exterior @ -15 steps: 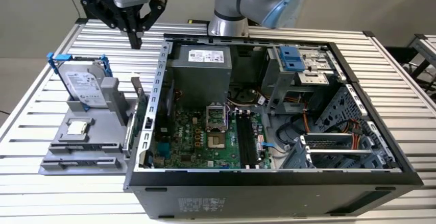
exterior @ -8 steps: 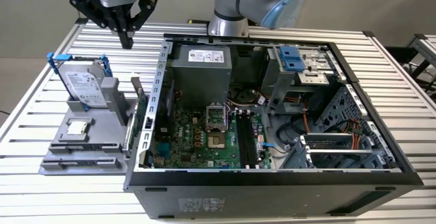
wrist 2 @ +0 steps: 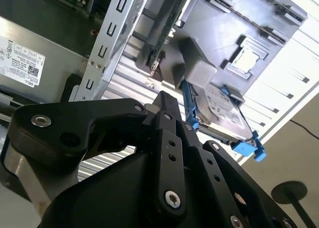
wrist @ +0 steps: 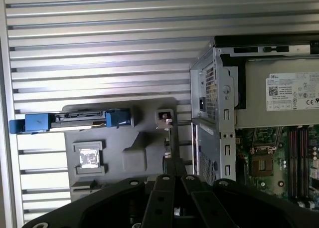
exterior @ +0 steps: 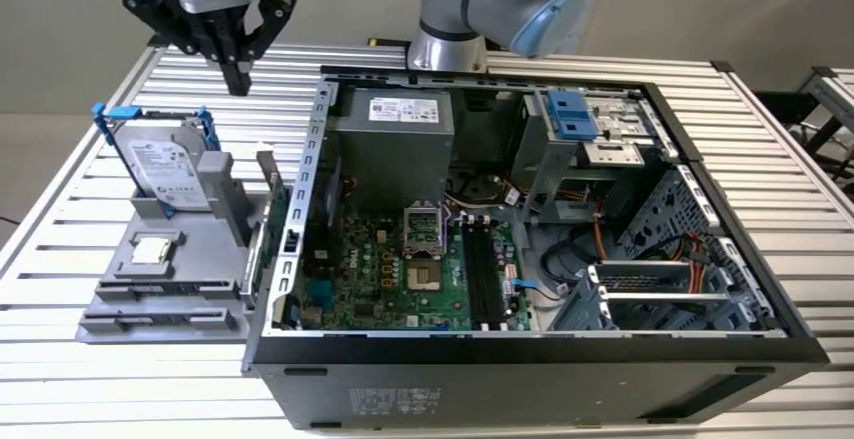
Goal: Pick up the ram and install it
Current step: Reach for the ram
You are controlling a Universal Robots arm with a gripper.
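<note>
The end effector (exterior: 239,77) hangs above the slatted counter (exterior: 54,259) with its two black fingers pressed together and nothing between them. In the first wrist view its tips (wrist: 174,164) sit over an expansion card. The ram (exterior: 271,187) stands on its long edge in a slot at the front end of a grey holder (exterior: 140,314), beside the open computer case (exterior: 534,364); in the first wrist view it is mostly hidden behind the gripper. On the same holder, a little further back, a silver hard drive in a blue frame (exterior: 163,164) stands propped up, and a small square processor chip (exterior: 151,250) lies flat in its pocket. Inside the case the green motherboard (exterior: 380,279) lies exposed. The arm's base (exterior: 447,44) rises behind the case.
</note>
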